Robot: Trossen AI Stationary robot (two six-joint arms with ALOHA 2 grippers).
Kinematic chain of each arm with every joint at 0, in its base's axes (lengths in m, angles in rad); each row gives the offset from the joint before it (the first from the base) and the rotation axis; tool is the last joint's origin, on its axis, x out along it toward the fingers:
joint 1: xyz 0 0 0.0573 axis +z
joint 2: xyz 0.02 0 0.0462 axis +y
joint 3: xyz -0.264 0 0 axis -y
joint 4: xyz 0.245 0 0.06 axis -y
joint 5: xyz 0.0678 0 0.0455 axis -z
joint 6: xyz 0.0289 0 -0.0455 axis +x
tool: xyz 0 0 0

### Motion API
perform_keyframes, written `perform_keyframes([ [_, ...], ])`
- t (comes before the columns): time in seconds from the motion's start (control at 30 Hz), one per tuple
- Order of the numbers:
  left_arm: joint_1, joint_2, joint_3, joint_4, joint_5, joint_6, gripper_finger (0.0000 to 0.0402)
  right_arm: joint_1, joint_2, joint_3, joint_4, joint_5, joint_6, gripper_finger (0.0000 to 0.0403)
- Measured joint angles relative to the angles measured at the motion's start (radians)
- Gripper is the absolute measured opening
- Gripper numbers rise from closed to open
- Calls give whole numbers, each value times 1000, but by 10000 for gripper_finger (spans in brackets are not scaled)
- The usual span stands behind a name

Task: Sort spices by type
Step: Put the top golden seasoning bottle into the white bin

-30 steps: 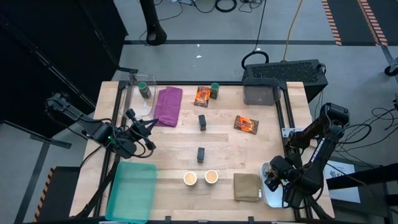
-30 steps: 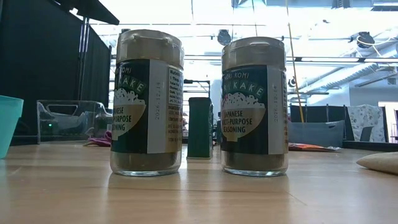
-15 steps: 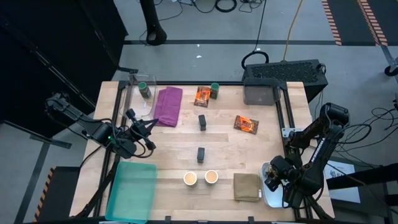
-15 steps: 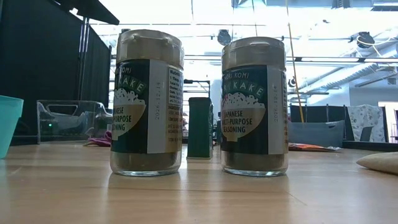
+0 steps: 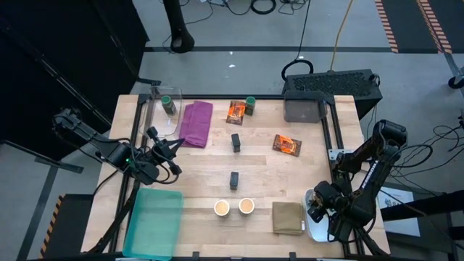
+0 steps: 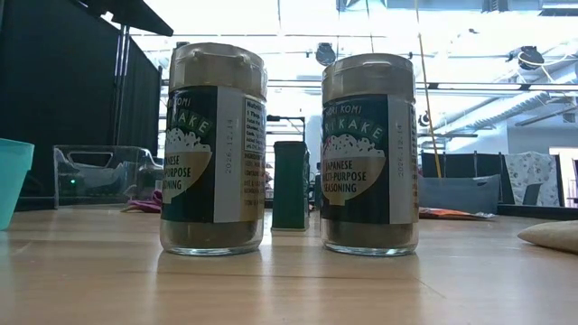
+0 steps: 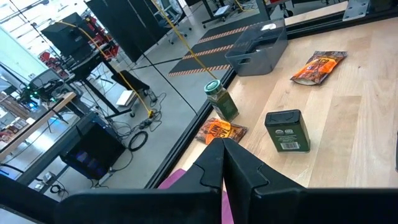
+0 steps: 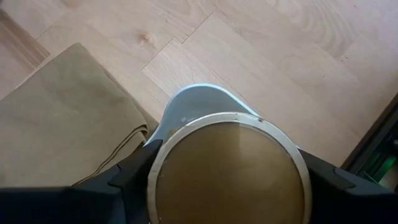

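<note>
Two tools: my left tool (image 7: 222, 163) sits closed, idle; my right tool (image 8: 227, 180) straddles a tan-topped seasoning jar; next, let go of it in the white tub.

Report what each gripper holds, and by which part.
The right gripper appears to grip a round tan-topped seasoning jar by opposite sides of its rim. The left gripper is shut and holds nothing.

The pale wooden plank surface (image 5: 203, 188) carries a purple cloth (image 5: 196, 123), a clear plastic bin (image 5: 161, 109), a teal plastic tray (image 5: 154, 221), a folded olive-tan cloth (image 5: 288, 217), two shiny orange packets (image 5: 287, 145), two dark rectangular blocks (image 5: 234, 180), two round tan-topped seasoning jars and two green-lidded jars (image 5: 250, 105).
</note>
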Motion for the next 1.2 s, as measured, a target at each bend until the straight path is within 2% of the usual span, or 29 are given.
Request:
perform_keyframes([
  [1.2, 0, 0, 0, 0, 0, 0, 11, 0, 1, 0, 7, 6, -11, 270],
])
